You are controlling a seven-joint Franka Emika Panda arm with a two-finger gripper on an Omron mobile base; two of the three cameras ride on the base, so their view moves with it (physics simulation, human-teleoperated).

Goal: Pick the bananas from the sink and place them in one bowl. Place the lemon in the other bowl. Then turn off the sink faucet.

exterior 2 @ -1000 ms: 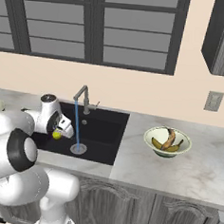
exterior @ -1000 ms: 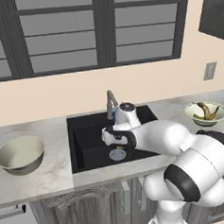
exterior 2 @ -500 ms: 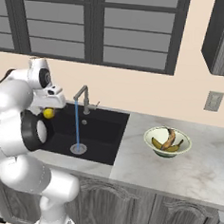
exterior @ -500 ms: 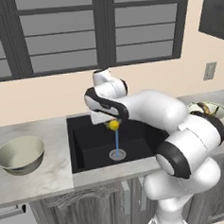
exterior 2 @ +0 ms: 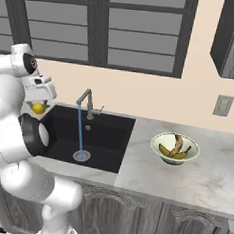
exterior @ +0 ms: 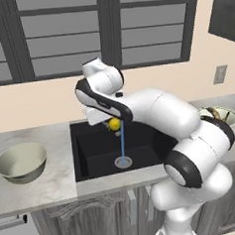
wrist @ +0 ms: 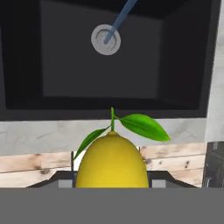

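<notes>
The grey-beige bowl (exterior: 21, 162) sits on the counter, well left of the sink (exterior: 94, 151). Above the sink's back left part, the gripper (exterior: 113, 125) is clamped on the lemon (exterior: 114, 123); the arm hides the faucet there, and the finger tips are barely visible beside the fruit. The faucet (exterior 2: 87, 102) pours a blue stream onto the drain (exterior 2: 81, 155). Right of the sink, the pale bowl (exterior 2: 174, 148) holds the bananas (exterior 2: 176, 146).

Bare surface (exterior: 56, 143) lies open between the sink (exterior: 94, 151) and the grey-beige bowl (exterior: 21, 162) (its inside unoccupied); the faucet (exterior 2: 88, 103) and water stream (exterior: 122, 146) stand mid-basin.
</notes>
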